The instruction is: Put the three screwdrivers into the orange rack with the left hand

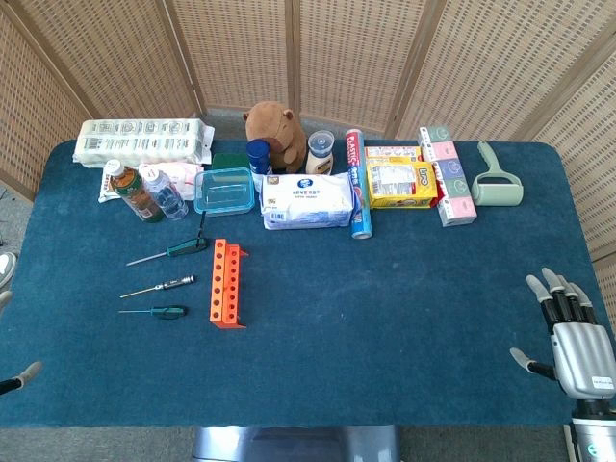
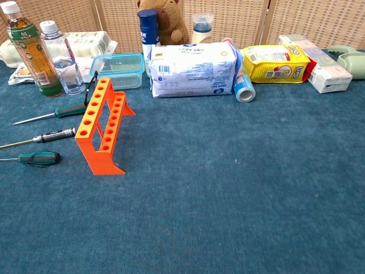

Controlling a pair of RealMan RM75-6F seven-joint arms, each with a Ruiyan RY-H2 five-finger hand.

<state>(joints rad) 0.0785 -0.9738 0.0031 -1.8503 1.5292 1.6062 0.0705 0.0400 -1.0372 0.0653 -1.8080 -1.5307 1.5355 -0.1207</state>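
Nearest you, your right robot hand (image 1: 576,337) sits at the table's (image 1: 385,318) near right corner, fingers spread apart and holding nothing. At the near left edge only two fingertips of your left robot hand (image 1: 21,375) show, standing well apart: the hand is open. Further in, on the left, three screwdrivers lie flat: the green-handled screwdriver (image 1: 154,311) closest, the silver-handled screwdriver (image 1: 159,286) behind it, the dark green screwdriver (image 1: 170,251) furthest. Just to their right stands the orange rack (image 1: 226,283), its holes unfilled. Along the far edge you see bottles (image 2: 33,50), a clear lidded box (image 2: 118,69), a wipes pack (image 2: 193,69) and a plush toy (image 1: 276,133).
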